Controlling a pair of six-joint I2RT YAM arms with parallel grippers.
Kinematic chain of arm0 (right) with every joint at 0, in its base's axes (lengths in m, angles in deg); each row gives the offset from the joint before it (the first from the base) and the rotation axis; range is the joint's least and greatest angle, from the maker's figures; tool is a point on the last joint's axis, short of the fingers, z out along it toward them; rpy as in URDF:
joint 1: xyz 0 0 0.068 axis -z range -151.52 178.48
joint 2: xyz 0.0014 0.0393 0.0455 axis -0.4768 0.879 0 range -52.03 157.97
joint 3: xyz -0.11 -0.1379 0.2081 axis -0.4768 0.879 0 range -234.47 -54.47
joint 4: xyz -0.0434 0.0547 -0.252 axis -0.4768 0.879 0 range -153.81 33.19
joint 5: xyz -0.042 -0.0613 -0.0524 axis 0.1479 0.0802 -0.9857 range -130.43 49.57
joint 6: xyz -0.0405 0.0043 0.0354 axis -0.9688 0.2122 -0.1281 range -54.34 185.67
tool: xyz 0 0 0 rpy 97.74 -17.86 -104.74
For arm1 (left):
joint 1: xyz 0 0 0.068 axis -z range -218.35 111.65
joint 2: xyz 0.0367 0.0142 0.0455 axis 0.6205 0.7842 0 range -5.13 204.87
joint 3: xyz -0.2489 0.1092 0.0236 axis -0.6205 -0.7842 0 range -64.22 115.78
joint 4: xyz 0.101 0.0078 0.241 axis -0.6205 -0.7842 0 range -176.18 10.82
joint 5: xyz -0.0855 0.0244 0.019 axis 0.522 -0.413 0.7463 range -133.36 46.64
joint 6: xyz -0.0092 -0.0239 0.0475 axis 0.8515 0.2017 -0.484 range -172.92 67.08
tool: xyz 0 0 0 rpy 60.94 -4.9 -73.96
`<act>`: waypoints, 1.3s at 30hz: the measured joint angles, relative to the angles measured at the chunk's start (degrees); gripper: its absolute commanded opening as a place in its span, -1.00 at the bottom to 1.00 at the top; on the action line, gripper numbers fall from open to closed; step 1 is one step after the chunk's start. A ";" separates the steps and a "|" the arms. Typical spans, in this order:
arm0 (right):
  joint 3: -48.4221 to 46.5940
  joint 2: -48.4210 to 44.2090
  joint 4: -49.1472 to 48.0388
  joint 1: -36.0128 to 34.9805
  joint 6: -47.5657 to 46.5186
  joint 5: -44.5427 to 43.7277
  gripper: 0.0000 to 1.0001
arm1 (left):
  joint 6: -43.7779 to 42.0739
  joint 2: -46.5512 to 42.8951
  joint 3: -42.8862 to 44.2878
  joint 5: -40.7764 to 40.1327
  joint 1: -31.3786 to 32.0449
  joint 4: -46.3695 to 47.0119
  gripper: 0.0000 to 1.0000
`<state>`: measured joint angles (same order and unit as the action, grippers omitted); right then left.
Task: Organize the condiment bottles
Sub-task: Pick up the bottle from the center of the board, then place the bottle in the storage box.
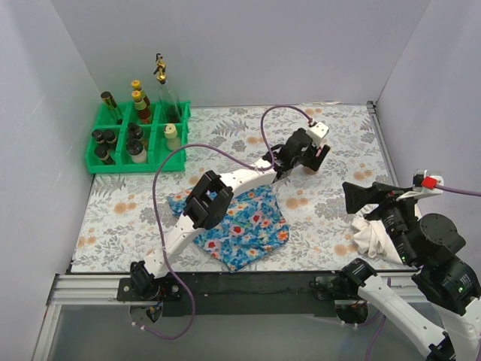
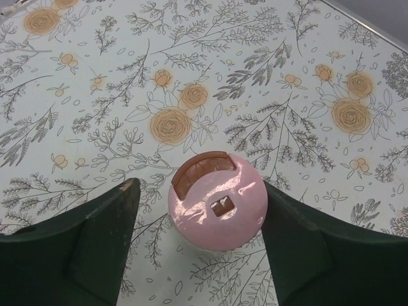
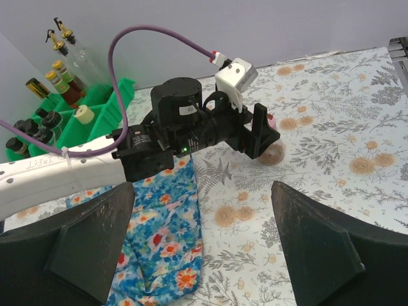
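Pink-lidded shaker (image 2: 217, 207) upright on worktop (image 2: 191, 51), axis vertical, straddled by left fingers (image 2: 95, 245): parted, gap showing on one side, not yet clamped. Right fingers (image 3: 83, 236) spread wide, empty, well away.

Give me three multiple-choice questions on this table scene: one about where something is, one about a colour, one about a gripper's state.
1. Where on the table does the green tray stand?
A. near right corner
B. far left corner
C. dead centre

2. What colour is the lid of the shaker between the fingers of the left gripper?
A. yellow
B. black
C. pink

3. How is the right gripper?
A. open and empty
B. shut on a bottle
C. shut on a cloth

Answers:
1 B, the top view shows it in the far left corner.
2 C, the left wrist view looks straight down on a pink lid.
3 A, its own camera shows the fingers wide apart with nothing between them.
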<state>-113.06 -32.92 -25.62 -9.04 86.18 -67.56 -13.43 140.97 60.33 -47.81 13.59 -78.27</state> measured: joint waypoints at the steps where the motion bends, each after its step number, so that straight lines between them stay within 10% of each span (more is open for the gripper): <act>1: 0.13 0.00 -0.22 0.00 -0.04 -0.04 0.94 | -0.13 0.15 0.02 0.13 0.02 0.07 0.09; 11: 0.31 0.00 -0.70 0.00 -0.59 -0.81 0.94 | -1.99 -1.49 -3.02 -1.38 0.94 1.99 -0.99; 26: 7.78 0.00 -1.42 0.00 4.85 3.26 0.92 | 3.19 -42.51 -32.35 -14.67 1.33 1.09 -1.00; 39: 7.93 0.66 -1.81 0.00 6.99 6.32 0.92 | 9.60 -73.29 -56.30 -19.39 -17.94 -4.55 -1.00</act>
<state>-105.12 -32.26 -27.43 -9.04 93.17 -61.25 -3.84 67.68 4.02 -67.19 -4.35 -82.82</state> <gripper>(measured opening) 0.960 0.495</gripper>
